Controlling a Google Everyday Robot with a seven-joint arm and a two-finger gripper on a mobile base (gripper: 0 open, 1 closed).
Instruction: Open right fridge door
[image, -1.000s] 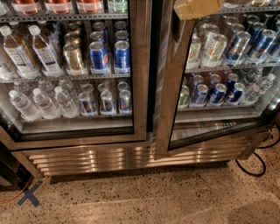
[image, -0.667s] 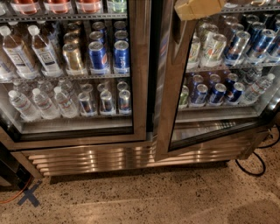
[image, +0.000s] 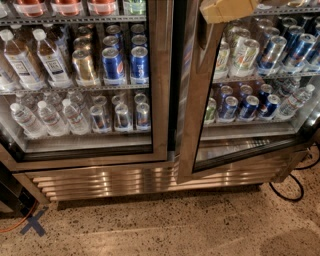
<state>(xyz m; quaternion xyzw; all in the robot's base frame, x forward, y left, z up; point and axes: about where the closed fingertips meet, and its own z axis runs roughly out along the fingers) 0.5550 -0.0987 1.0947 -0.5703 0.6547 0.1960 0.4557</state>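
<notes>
The right fridge door (image: 192, 105) has a wide steel frame and a glass pane. It stands ajar, its left edge swung out toward me, and its bottom rail slants across the fridge base. My gripper (image: 227, 10), a tan shape at the top edge, sits against the door's upper left frame by the handle recess. Most of it is cut off by the top of the view. Behind the glass are cans and water bottles (image: 295, 102).
The left door (image: 160, 80) is shut, with bottles and cans on shelves behind it. A steel louvred grille (image: 100, 182) runs along the base. A black cable (image: 292, 187) lies on the speckled floor at right. A blue X mark (image: 33, 223) and an orange cord are at lower left.
</notes>
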